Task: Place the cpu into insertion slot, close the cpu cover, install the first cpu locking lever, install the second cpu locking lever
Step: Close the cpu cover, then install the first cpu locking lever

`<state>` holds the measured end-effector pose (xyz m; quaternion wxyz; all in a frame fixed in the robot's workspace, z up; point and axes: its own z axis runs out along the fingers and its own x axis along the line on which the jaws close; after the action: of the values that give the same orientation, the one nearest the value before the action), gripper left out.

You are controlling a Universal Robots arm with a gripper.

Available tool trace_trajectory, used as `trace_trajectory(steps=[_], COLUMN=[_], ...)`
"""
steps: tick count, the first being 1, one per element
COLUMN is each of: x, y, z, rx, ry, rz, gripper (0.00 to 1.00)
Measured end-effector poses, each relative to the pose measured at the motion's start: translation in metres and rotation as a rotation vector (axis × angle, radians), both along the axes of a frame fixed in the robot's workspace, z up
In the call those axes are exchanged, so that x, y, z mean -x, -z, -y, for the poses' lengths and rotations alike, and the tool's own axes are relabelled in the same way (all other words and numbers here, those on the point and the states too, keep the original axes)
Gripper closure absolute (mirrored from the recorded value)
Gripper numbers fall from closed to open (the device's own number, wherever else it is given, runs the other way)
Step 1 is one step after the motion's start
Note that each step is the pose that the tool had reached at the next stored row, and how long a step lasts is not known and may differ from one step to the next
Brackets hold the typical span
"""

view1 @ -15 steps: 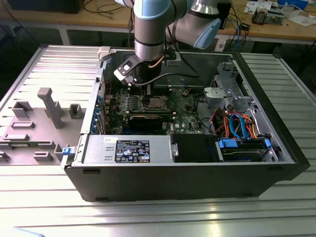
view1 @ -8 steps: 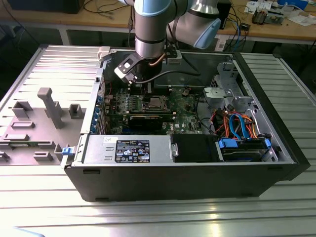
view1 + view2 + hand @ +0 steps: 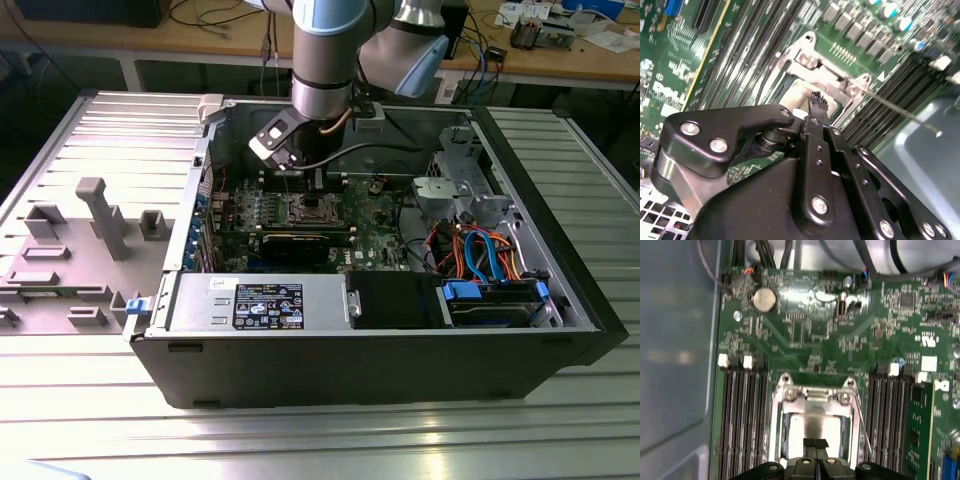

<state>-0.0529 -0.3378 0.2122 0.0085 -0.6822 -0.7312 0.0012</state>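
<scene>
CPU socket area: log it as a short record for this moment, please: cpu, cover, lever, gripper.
cpu: in the insertion slot, silver top showing
cpu cover: lying down flat, its window framing the cpu
locking levers: thin rod on each side of the cpu cover, angled away from it, seemingly unlatched
gripper: over the cpu cover's near edge, fingers together, nothing visibly held

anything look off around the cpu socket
One thin locking lever beside the cpu cover angles away from the frame instead of lying along it, so it looks unlatched. A second lever, on the other side of the cover, also sticks out and looks unlatched.
</scene>
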Motion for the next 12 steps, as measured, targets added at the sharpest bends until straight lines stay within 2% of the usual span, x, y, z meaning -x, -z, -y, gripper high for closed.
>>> trace_trajectory(steps=[2,12], x=[-0.0068,-0.0076], y=[0.0,-0.0007], z=[0.0001,0.0], rx=[0.0001,0.0002], ry=[0.0,0.0], rz=[-0.0001,-0.0001], gripper=[0.89,0.89])
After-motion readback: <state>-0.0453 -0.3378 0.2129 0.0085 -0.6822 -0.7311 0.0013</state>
